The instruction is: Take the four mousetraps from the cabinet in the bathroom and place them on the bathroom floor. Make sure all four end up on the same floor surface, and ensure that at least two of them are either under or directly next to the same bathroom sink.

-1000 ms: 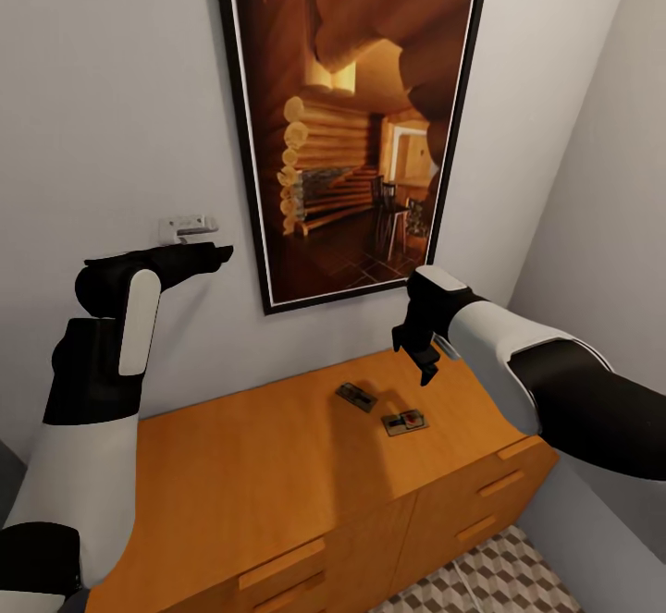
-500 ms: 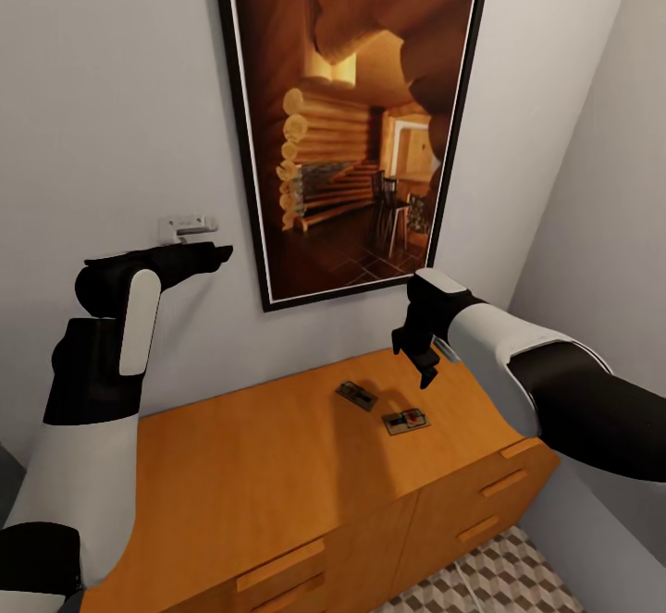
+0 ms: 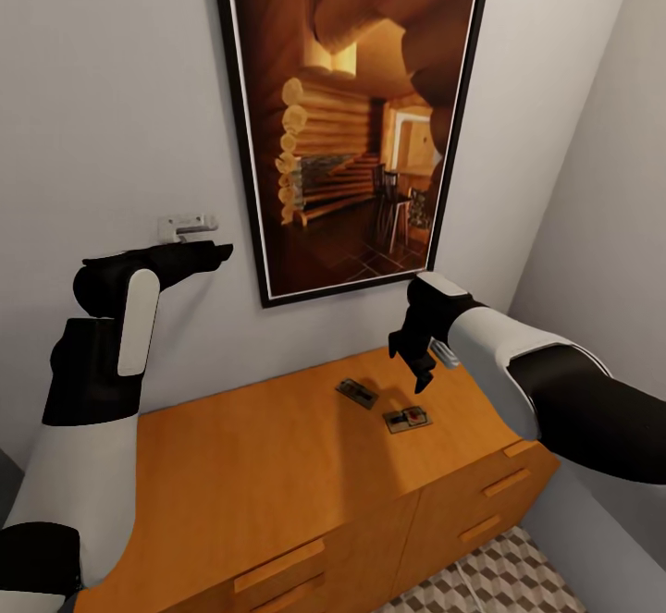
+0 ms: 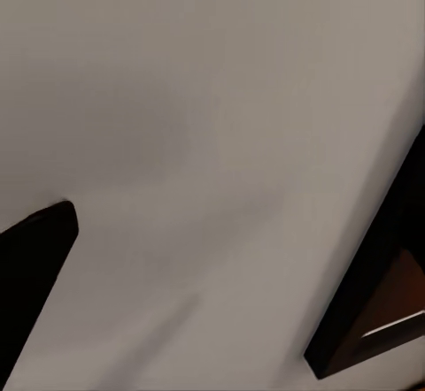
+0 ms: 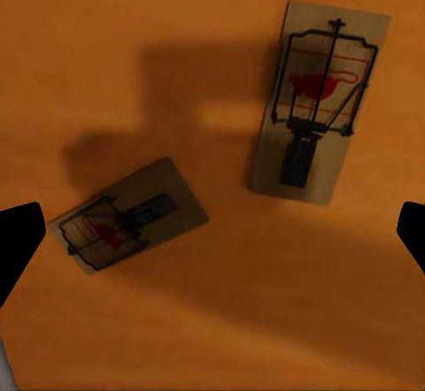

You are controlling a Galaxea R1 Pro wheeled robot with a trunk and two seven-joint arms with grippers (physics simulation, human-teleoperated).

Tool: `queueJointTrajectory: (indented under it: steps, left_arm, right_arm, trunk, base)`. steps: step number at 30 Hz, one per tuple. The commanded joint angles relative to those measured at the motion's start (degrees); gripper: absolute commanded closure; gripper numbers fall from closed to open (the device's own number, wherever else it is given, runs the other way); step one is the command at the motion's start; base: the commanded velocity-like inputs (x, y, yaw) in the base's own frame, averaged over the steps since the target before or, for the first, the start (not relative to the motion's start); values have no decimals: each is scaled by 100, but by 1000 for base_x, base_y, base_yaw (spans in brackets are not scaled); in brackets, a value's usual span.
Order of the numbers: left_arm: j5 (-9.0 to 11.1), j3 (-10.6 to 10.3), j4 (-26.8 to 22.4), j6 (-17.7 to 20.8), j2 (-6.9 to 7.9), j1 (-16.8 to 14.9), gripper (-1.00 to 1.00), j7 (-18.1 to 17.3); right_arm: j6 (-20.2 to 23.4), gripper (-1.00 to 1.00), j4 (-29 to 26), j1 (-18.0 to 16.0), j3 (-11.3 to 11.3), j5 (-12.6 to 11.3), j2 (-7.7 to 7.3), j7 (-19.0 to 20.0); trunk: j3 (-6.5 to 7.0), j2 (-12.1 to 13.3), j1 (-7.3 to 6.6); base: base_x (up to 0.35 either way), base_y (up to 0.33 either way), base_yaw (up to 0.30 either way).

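Note:
Two mousetraps lie on the flat top of the orange-brown cabinet (image 3: pixel 250 465), near its back right: one (image 3: pixel 357 393) further back, one (image 3: pixel 406 419) nearer the front edge. In the right wrist view they appear as a smaller trap (image 5: pixel 128 216) and a larger one (image 5: pixel 319 101), both with wire bars and red marks. My right gripper (image 3: pixel 421 370) hangs open a short way above them, pointing down, its fingertips (image 5: pixel 18 241) wide apart with nothing between. My left gripper (image 3: pixel 215 253) is raised near the wall, away from the cabinet, one finger (image 4: pixel 31 267) in its wrist view.
A large framed picture (image 3: pixel 356 123) hangs on the grey wall behind the cabinet. A small white wall fitting (image 3: pixel 188 225) sits just above my left gripper. A side wall closes in on the right. Patterned bathroom floor (image 3: pixel 504 585) shows at the cabinet's foot.
My right gripper has drifted slightly left over the two mousetraps. The head view has shifted a little. The left arm has not moved.

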Motion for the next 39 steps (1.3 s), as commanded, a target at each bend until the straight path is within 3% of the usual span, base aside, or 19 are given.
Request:
queueJointTrajectory:
  steps: [1, 11, 24, 32, 39]
  left_arm:
    - [40, -8, 54, 23, 6, -5, -100, 71]
    - [40, -8, 54, 23, 6, -5, -100, 71]
    - [40, -8, 54, 23, 6, -5, -100, 71]
    - [40, -8, 54, 23, 6, -5, -100, 71]
    - [40, -8, 54, 23, 6, -5, -100, 71]
  right_arm:
    - [60, -100, -2, 1, 49, -51, -1, -22]
    - [54, -100, -1, 29, 50, -95, -2, -21]
    - [53, -100, 0, 48, 49, -105, -10, -21]
    - [53, -100, -1, 50, 46, -106, -11, -26]
    - [53, -100, -1, 51, 44, -107, -16, -29]
  trunk:
    - [-28, -46, 25]
    - [-207, -448, 244]
    - [-207, -448, 244]
    - [-351, -768, 420]
    - [-351, -768, 420]
  base:
    - [0, 0, 0]
    - [0, 0, 0]
    - [0, 0, 0]
    - [0, 0, 0]
    - [0, 0, 0]
